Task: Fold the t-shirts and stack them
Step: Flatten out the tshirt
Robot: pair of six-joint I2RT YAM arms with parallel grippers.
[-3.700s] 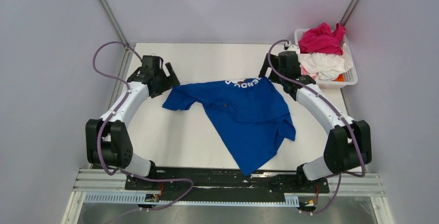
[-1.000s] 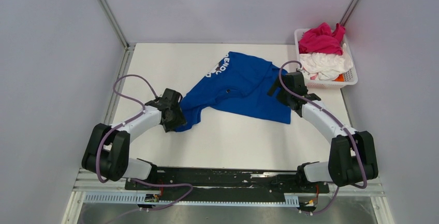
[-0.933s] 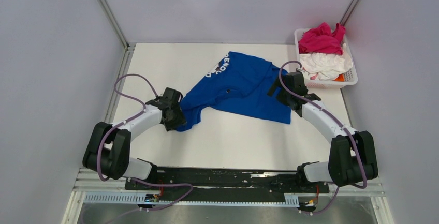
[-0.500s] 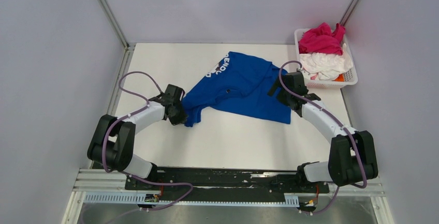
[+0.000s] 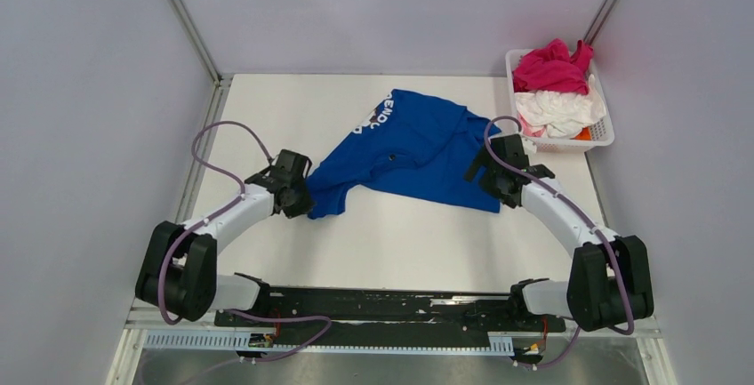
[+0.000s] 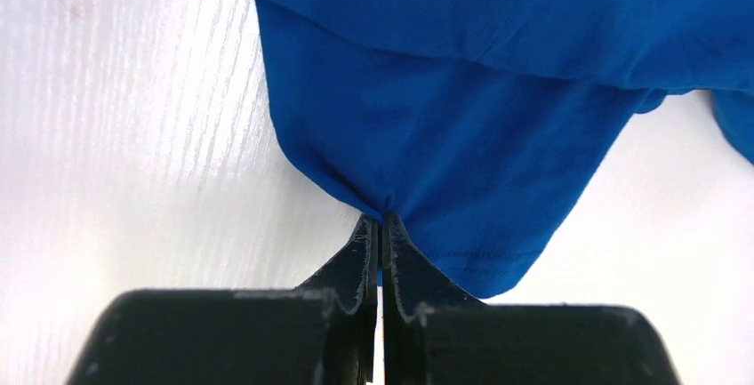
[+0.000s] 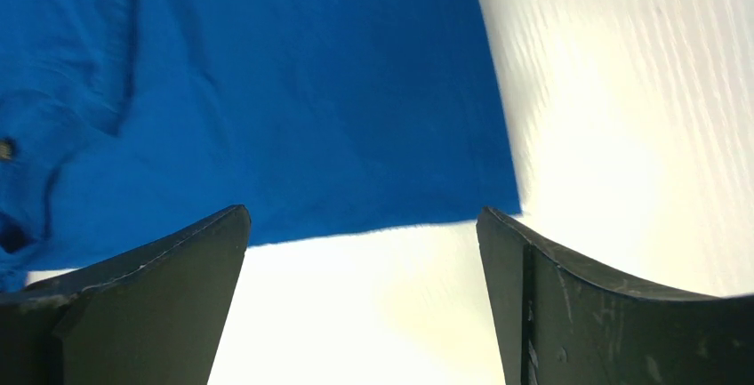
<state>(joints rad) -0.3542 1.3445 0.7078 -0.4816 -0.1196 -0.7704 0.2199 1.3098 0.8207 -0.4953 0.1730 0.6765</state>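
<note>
A royal blue t-shirt [image 5: 405, 154] with white lettering lies crumpled across the middle of the table. At its near left corner my left gripper [image 5: 302, 196] is shut on a pinch of the blue cloth [image 6: 418, 149], the fabric bunching at the fingertips [image 6: 381, 220]. My right gripper [image 5: 498, 191] hovers open at the shirt's near right corner, its fingers [image 7: 160, 265] standing wide over the hem [image 7: 356, 180] with bare table between them. A magenta pink t-shirt [image 5: 551, 65] and a white t-shirt [image 5: 558, 109] lie heaped in the basket.
The white lattice basket [image 5: 605, 132] stands at the back right corner of the table. Grey walls and metal posts close in the table [image 5: 391, 243] on the left, back and right.
My left gripper has closed on the shirt's near left corner after moving down and toward me. The right gripper has drawn back toward me to the shirt's near right corner, still open.
</note>
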